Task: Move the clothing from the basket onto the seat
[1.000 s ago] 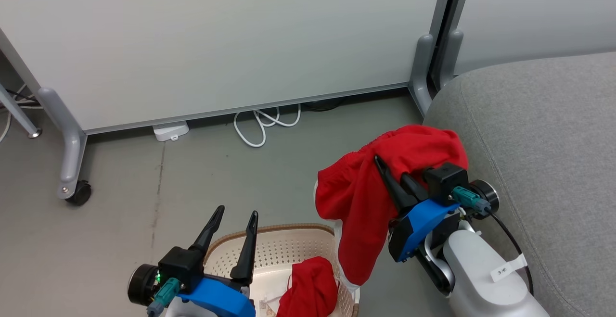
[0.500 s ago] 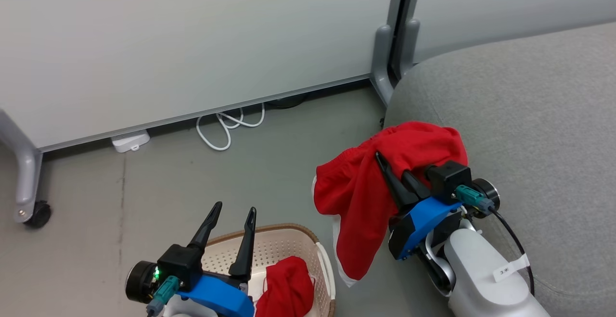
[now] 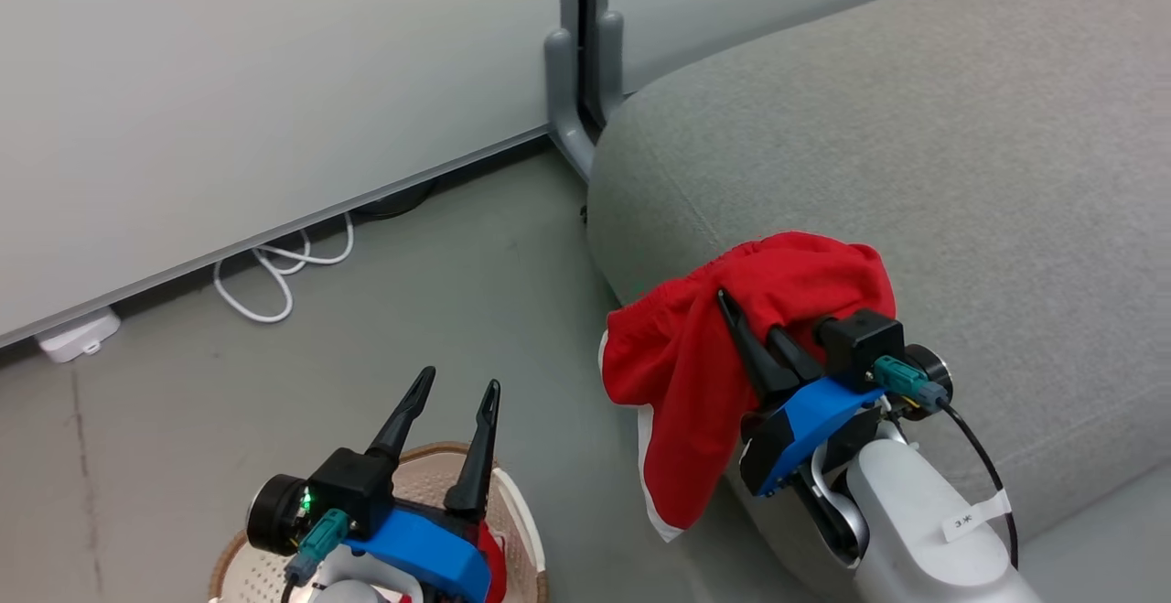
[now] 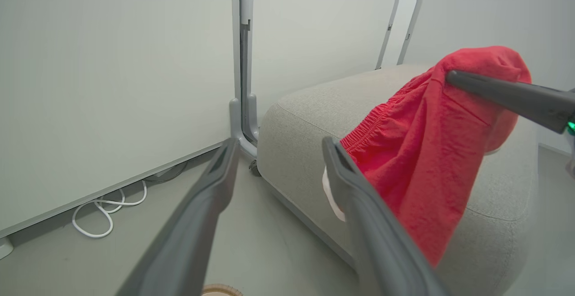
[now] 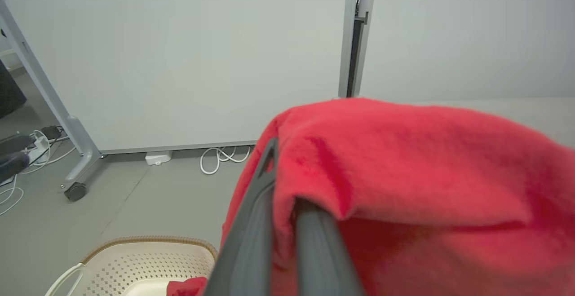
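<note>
Red garment (image 3: 682, 356) pinched by right pincer (image 3: 727, 303), left pincer (image 3: 461, 377) spread, empty

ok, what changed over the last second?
The robot turned toward the seat, swinging the head view with it; the red garment in the right gripper now hangs at the seat's edge, away from the basket. Nothing grabbed or released. Same: right gripper shut on the garment, left gripper open, empty.

white tag (image 3: 970, 517) on right forearm (image 3: 915, 539), reads 3 plus unclear character
</note>
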Controlling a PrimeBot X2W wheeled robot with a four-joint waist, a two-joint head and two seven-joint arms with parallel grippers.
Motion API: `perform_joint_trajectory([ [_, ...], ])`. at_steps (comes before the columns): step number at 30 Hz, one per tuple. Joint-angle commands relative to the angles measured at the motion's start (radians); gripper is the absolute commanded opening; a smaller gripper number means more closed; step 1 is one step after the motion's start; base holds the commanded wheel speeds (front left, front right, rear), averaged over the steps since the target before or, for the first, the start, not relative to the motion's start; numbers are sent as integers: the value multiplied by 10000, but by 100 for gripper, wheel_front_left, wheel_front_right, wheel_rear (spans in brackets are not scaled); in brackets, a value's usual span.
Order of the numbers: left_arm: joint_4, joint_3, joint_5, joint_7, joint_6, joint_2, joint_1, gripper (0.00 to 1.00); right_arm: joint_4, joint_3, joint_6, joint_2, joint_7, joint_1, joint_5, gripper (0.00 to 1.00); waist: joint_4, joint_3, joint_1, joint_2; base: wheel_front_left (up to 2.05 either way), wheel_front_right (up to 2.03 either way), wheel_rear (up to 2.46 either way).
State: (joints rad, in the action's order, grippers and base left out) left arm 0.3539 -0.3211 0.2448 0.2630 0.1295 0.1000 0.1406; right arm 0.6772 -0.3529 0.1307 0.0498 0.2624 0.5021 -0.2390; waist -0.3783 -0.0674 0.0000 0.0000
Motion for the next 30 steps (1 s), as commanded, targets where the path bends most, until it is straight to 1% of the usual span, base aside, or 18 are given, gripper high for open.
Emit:
perform_joint_trajectory([
  [1,2,21,16,27,15,73,112,100,-74,-61,1,12,37,-131,-93,0,-510,-132,0,0,0,0,0],
  [7,23,-38,-45,27,15,54,125,100,-122,-120,1,10,37,-123,-174,0,-1188,-164,0,0,0,0,0],
  [12,44,-100,-63,27,16,64,160,100,-173,-30,1,10,39,-197,-119,0,-1576,-196,0,0,0,0,0],
  [22,236,-547,101,27,15,206,534,100,-393,350,1,10,37,-426,7,0,-1661,-373,0,0,0,0,0],
  [26,276,-594,152,27,15,237,519,100,-394,375,1,10,37,-459,33,0,-1653,-375,0,0,0,0,0],
  [30,213,-442,161,27,15,246,396,100,-358,304,1,9,37,-438,-35,0,-1628,-361,0,0,0,0,0],
])
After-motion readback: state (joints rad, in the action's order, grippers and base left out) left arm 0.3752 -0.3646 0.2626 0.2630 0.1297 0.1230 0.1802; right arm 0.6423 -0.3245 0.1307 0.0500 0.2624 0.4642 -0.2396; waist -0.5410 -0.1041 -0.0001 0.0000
